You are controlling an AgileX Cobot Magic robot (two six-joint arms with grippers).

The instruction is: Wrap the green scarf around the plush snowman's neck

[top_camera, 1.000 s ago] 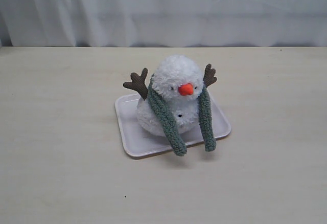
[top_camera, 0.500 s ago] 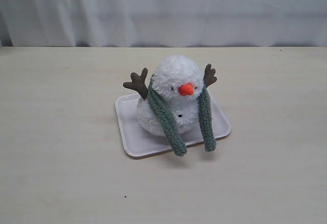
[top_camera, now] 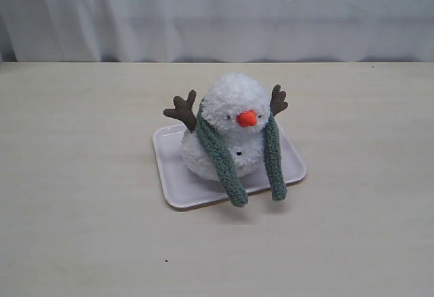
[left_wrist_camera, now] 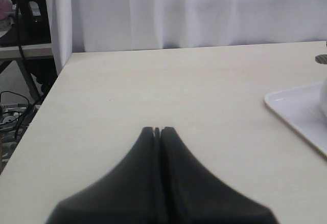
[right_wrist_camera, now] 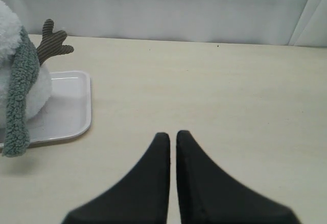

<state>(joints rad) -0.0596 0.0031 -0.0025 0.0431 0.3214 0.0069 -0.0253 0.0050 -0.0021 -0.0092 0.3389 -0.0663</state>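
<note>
The plush snowman (top_camera: 232, 105) sits upright on a white tray (top_camera: 169, 168), orange nose facing the exterior camera. The green scarf (top_camera: 218, 153) lies around its neck. Both scarf ends hang down the front, one on each side of the nose, and reach past the tray's front rim. Neither gripper shows in the exterior view. My left gripper (left_wrist_camera: 157, 129) is shut and empty over bare table, away from the tray (left_wrist_camera: 296, 106). My right gripper (right_wrist_camera: 172, 134) is shut with a hairline gap and holds nothing. It stands well off from the snowman (right_wrist_camera: 9, 22) and the scarf (right_wrist_camera: 20, 91).
A pale wooden table (top_camera: 81, 229) carries the tray near its middle. A white curtain (top_camera: 217, 12) hangs behind the far edge. The left wrist view shows the table's side edge with cables and a stand (left_wrist_camera: 20, 81) beyond it.
</note>
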